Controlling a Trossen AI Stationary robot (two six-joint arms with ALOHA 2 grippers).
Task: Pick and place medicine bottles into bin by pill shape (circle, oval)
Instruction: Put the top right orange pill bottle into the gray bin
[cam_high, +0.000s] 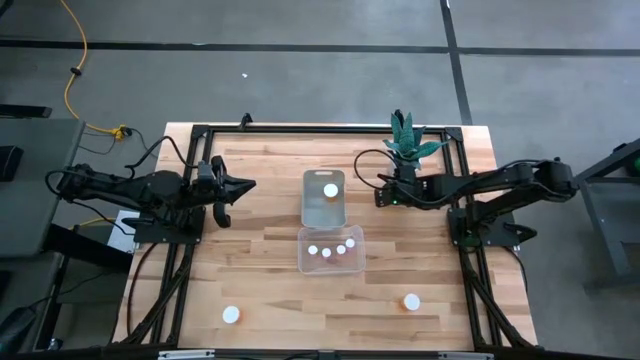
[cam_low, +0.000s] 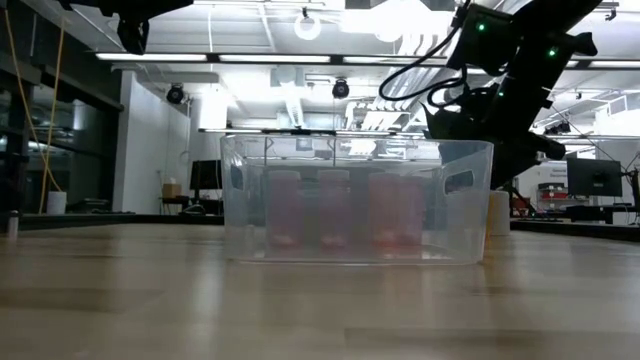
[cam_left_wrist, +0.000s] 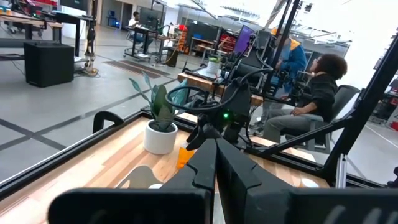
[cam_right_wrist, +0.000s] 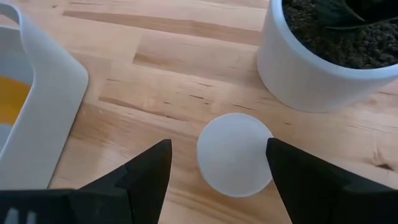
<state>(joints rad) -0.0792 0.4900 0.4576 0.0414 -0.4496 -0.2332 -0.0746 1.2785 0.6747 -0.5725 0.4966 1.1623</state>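
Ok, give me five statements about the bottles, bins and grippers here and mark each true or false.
1. The nearer clear bin holds four bottles. True.
2. The farther bin is empty. False: it holds one bottle.
3. The right gripper is open above a white bottle cap. True.
4. That cap lies inside a bin. False: it stands on the table beside the white plant pot.
5. Two bottles stand on the table near its front edge. True.
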